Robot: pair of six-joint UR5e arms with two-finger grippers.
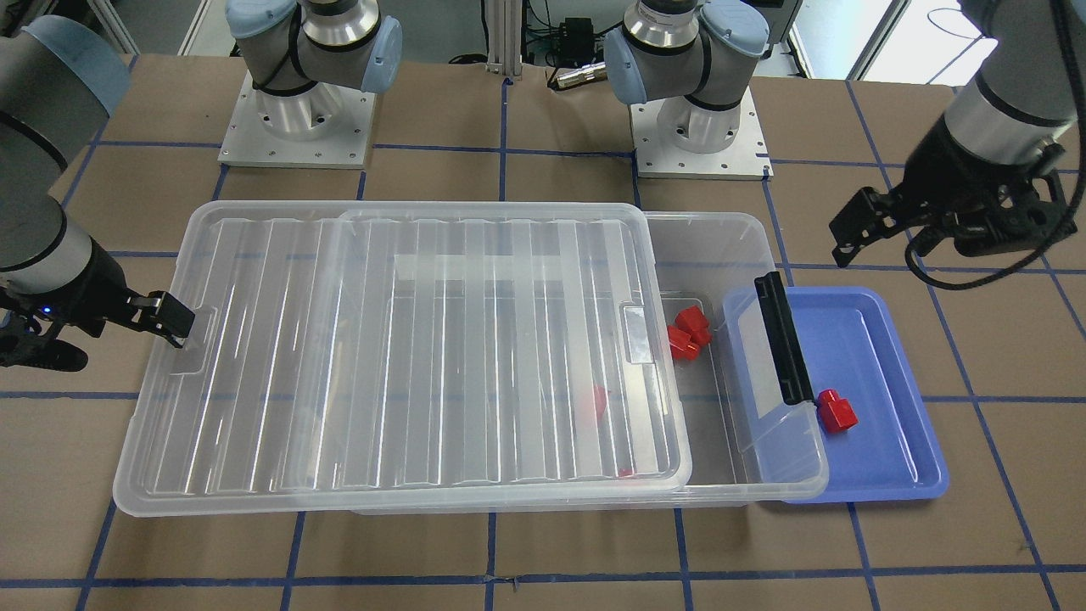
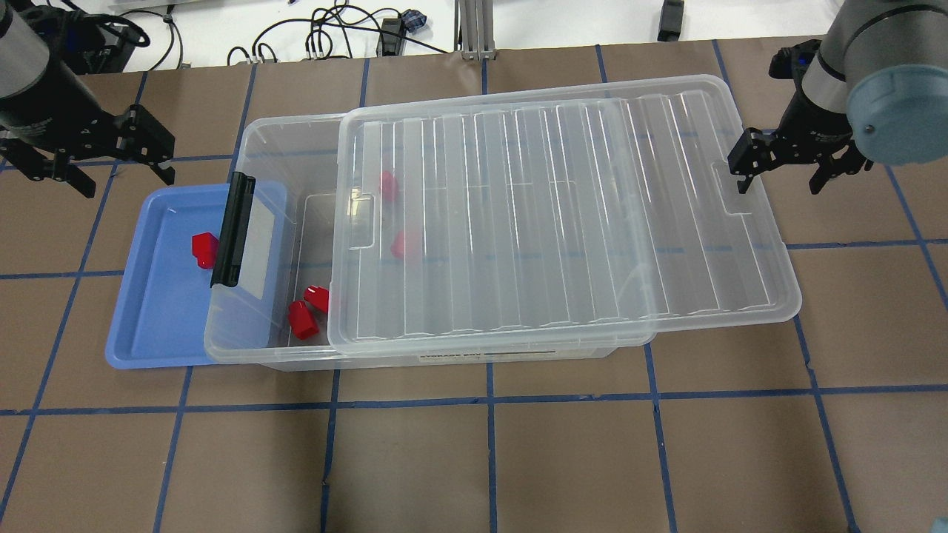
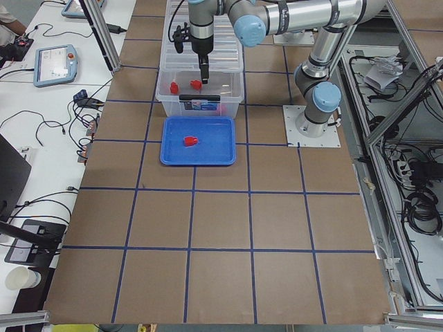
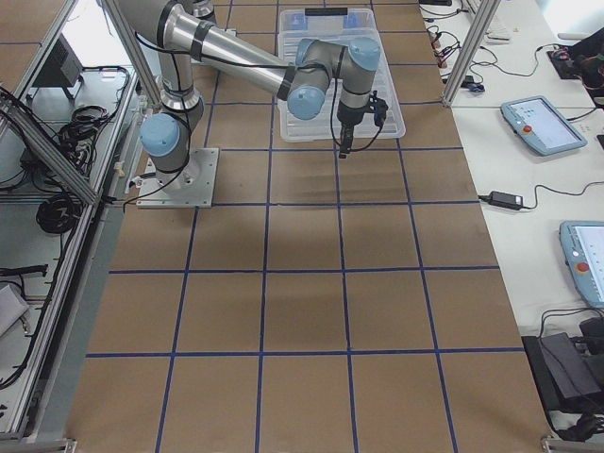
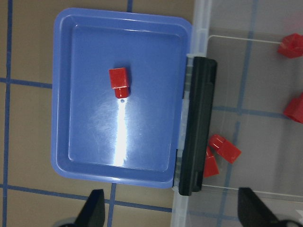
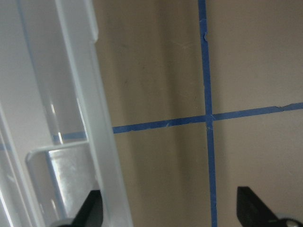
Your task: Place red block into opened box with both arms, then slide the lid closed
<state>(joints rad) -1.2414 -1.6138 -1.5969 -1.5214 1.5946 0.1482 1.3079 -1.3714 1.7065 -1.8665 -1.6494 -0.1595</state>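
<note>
Clear plastic in the front view: lid (image 1: pixel 407 356) lying over most of the box (image 1: pixel 738 246), open only at the end with the black handle (image 1: pixel 785 339). Two blocks (image 1: pixel 689 331) in that gap; one red block (image 1: pixel 838 412) outside it, in the blue tray (image 1: pixel 899 462), just beside the handle. Left pincer (image 1: pixel 882 246) spread wide and empty, above the counter (image 1: pixel 543 552) near the tray. Right pincer (image 1: pixel 127 344) also spread, gripping nothing, one finger (image 1: pixel 174 321) at the lid's outer notch.

From overhead: two further blocks (image 2: pixel 404 244) dim under the lid; a strip label (image 2: pixel 481 355) on the box's near wall, print too small to read.

From the left end: a second label (image 3: pixel 201 105) below the handle, likewise illegible. From the right end: nothing further to tell.

Left wrist view: red block alone in the tray, pincer wide-set at the frame's foot. Right wrist view: lid's rim and notch at one side of the pincer, bare counter at the other.

Step in hand, by the look of it: fetching the last block. Next: lower the left pincer squarely over it, close, lift clear of the handle, release into the gap; then push the lid shut from the right end.
</note>
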